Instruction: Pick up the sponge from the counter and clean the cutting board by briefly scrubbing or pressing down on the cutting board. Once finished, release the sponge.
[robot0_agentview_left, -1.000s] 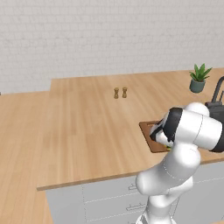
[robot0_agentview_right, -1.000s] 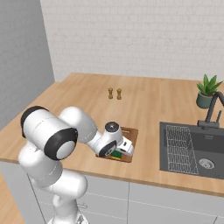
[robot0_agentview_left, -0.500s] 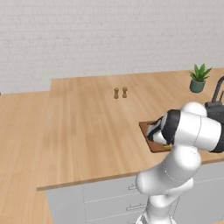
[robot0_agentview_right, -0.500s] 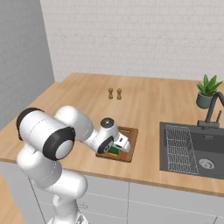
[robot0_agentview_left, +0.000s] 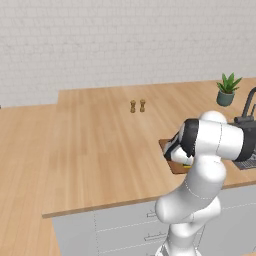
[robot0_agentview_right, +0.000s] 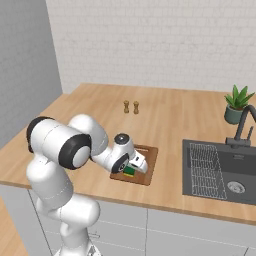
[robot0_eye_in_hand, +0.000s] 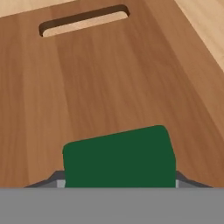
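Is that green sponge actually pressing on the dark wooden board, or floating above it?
Cannot tell. In the hand view the sponge sits over the cutting board, but its underside is hidden; the right base view is too small to show contact.

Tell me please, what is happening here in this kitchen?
A white robot arm holds the sponge in its pincer, closed on it, and has it over the cutting board on the counter, green side showing. It looks low on the board, but contact cannot be confirmed. Nearby are two small shakers, a sink and a potted plant.
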